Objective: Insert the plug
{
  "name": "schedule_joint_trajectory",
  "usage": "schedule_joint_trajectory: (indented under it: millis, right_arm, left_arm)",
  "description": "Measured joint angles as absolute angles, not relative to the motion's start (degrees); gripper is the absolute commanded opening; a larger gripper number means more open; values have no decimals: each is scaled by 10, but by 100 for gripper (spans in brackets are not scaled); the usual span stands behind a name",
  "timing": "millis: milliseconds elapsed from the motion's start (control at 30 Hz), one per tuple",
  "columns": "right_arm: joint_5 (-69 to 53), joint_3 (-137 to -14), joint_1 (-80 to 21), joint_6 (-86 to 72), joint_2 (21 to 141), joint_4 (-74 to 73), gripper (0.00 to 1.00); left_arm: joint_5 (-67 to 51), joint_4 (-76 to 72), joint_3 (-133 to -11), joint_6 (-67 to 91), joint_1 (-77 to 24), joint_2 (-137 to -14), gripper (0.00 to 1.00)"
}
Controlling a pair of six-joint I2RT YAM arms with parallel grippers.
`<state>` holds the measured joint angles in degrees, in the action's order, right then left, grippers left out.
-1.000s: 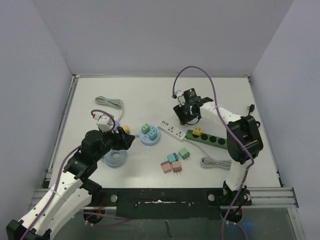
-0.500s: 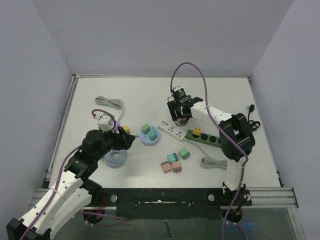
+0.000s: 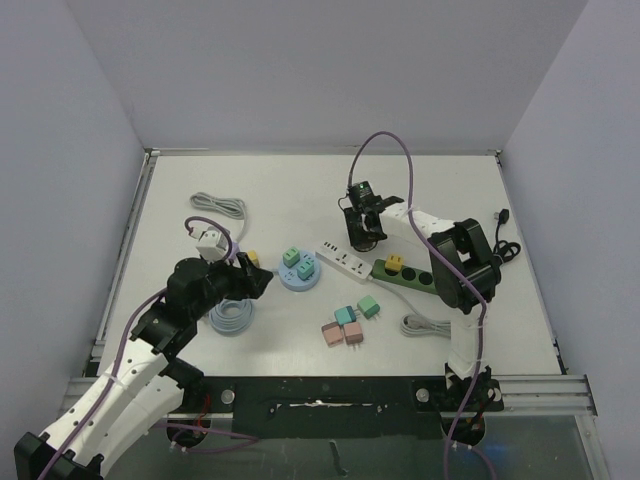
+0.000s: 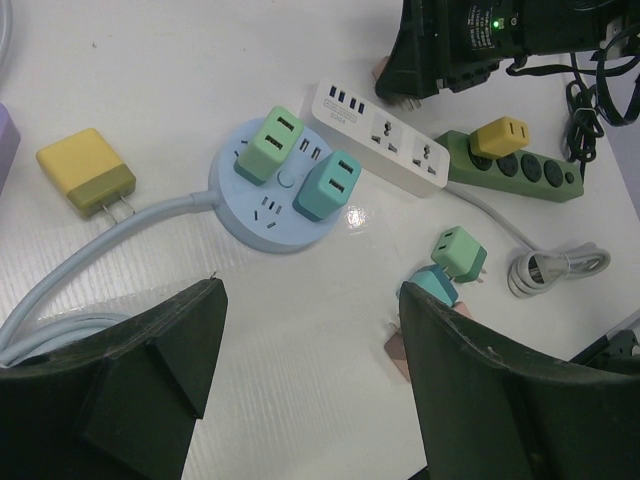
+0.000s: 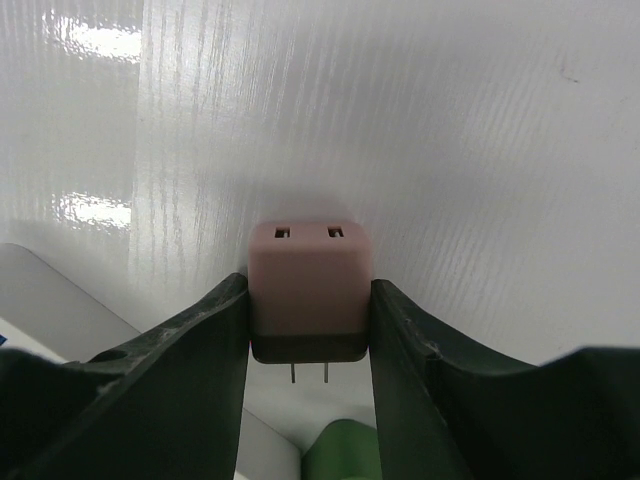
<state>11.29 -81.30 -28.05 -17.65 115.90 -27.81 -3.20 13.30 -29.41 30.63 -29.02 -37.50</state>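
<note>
Right tool (image 3: 360, 236) is pinching the pink plug (image 5: 309, 285) by its sides, beside the white power strip (image 3: 346, 263). Left tool (image 4: 310, 335) hangs spread wide over the worktop (image 3: 280, 190), near the round blue socket hub (image 4: 262, 222).

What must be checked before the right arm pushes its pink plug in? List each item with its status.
1. pink plug clamped in the right gripper: ok.
2. Its prongs bare and straight: ok.
3. white power strip has free sockets: ok.
4. Plug lined up over a socket: not ok, it sits off the strip's side.
5. left gripper open, empty, clear of the strip: ok.
</note>
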Motion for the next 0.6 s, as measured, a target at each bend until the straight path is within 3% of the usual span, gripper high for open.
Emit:
schedule_joint_trajectory:
  millis: [200,600]
  right_arm:
    - [114,-768,-281,-224,1126,-239,34]
    - [122,-660,-336,-462,881,-149,35]
  left_arm:
    - [-43,127,-294,314,-290,-392,71]
    - [-78,16,-297,345,-303,-448,71]
